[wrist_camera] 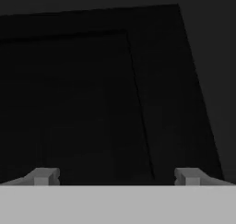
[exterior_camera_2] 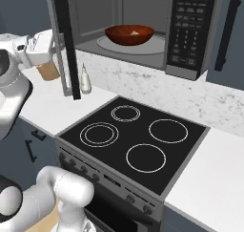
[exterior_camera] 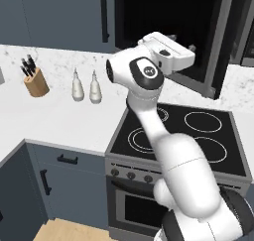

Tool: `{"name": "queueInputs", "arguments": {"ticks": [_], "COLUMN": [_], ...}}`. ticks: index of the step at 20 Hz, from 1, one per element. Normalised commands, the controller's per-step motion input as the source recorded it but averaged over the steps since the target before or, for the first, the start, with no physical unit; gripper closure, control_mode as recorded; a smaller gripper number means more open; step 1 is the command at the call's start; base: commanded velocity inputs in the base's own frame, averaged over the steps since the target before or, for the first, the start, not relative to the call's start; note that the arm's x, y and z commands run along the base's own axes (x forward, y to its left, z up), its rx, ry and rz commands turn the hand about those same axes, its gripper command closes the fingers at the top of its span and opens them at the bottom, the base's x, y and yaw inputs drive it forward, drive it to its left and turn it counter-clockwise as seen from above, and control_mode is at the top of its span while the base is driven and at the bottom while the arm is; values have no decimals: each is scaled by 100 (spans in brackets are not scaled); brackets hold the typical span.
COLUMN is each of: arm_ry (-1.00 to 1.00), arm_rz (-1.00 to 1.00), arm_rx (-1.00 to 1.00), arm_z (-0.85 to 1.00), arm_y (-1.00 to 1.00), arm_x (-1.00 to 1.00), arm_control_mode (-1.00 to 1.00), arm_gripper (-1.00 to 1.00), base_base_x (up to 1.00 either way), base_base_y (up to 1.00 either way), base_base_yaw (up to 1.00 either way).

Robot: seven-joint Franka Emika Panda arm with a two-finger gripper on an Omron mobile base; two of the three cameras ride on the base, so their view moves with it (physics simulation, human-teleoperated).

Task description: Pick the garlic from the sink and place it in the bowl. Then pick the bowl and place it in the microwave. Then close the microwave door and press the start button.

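Left base view: my arm reaches up over the stove (exterior_camera: 198, 131) toward the open microwave door (exterior_camera: 218, 41), knife block (exterior_camera: 35, 81) and two bottles (exterior_camera: 84, 86) on the surface (exterior_camera: 59, 116). Right base view: bowl (exterior_camera_2: 129, 34) sits on the microwave (exterior_camera_2: 190, 30) turntable with the garlic (exterior_camera_2: 135, 32) inside — door swung open at left. Hand view: my claw (wrist_camera: 117, 176) spread wide, nothing pinched — facing the door's dark glass.

A home kitchen, rendered: a black stove (exterior_camera_2: 136, 140) with four ringed burners and knobs along its front sits in a white marbled counter (exterior_camera: 59, 121). Above the stove hangs a built-in microwave (exterior_camera_2: 190, 30). Left of the stove stand a wooden knife block (exterior_camera: 35, 81) and two white bottles (exterior_camera: 85, 86), with dark blue cabinets (exterior_camera: 54, 175) beneath the counter
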Motion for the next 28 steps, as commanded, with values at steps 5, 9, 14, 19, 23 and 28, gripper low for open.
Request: {"name": "queueInputs", "arguments": {"ticks": [5,9,14,19,23,28], "arm_ry": [18,-2,3,8,0,0], "arm_rz": [2,10,15,15,11,10], "arm_rx": [16,9,17,12,6,3], "arm_z": [1,-4,0,2,0,-6], "arm_y": [-92,-84,-70,-51,-41,-41], "arm_x": [38,26,24,37,43,54], "arm_control_mode": [-100,-100,-100,-100,-100,-100], "arm_gripper": [-100,-100,-100,-100,-100,-100], "base_base_x": [0,0,0,0,0,0], "base_base_y": [0,0,0,0,0,0], "base_base_yaw": [0,0,0,0,0,0]}}
